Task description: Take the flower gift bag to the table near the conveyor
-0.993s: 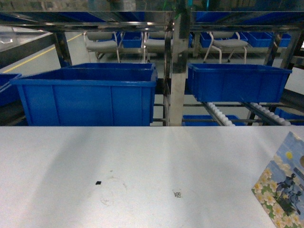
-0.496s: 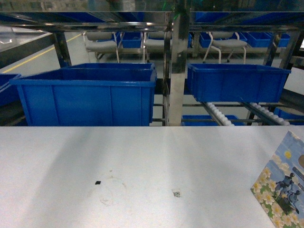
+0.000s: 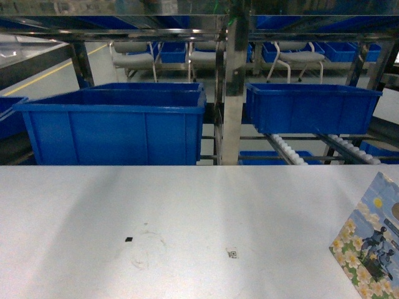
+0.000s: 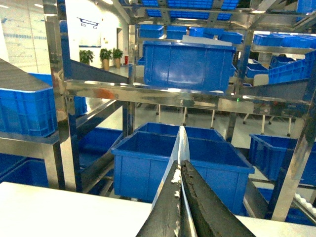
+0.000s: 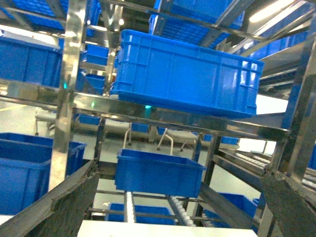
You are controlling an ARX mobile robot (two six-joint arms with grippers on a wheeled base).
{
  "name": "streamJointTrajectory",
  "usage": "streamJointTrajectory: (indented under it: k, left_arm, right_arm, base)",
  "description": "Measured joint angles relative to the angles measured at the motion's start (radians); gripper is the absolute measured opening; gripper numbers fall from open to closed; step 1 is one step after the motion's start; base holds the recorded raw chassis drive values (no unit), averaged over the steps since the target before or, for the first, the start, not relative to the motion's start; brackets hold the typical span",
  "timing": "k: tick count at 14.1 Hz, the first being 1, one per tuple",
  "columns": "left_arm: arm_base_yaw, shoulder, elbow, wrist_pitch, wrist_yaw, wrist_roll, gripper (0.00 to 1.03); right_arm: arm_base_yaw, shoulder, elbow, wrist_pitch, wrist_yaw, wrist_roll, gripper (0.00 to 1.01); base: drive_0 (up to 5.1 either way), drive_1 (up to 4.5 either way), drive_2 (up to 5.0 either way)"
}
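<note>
The flower gift bag [image 3: 369, 246], printed with white flowers on blue and green, stands tilted at the right edge of the white table [image 3: 187, 205] in the head view. No arm shows in that view. In the left wrist view my left gripper [image 4: 180, 165] is shut on a thin white sheet edge [image 4: 181, 140], which I take to be the bag seen edge-on, sticking up past the tips. My right gripper [image 5: 181, 170] is open, its fingers wide apart with nothing between them. The conveyor [image 3: 288, 149] with white rollers lies beyond the table's far edge.
A large blue bin [image 3: 115, 124] sits behind the table at the left and a smaller blue bin [image 3: 312, 107] on the roller lanes at the right. A steel post [image 3: 232, 93] stands between them. Small black markers [image 3: 129, 239] dot the table.
The bag has stayed in the same place in the head view. Nothing has visibly moved.
</note>
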Motion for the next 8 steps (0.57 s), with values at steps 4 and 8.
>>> streamJointTrajectory:
  k: [4, 8]
  left_arm:
    - [0.000, 0.000, 0.000, 0.001, 0.000, 0.000, 0.02]
    - [0.000, 0.000, 0.000, 0.000, 0.000, 0.000, 0.02]
  right_arm:
    - [0.035, 0.014, -0.001, 0.001, 0.019, -0.006, 0.98]
    - [0.035, 0.014, -0.001, 0.001, 0.019, -0.006, 0.98]
  base:
    - [0.0, 0.00, 0.0]
    - [0.0, 0.00, 0.0]
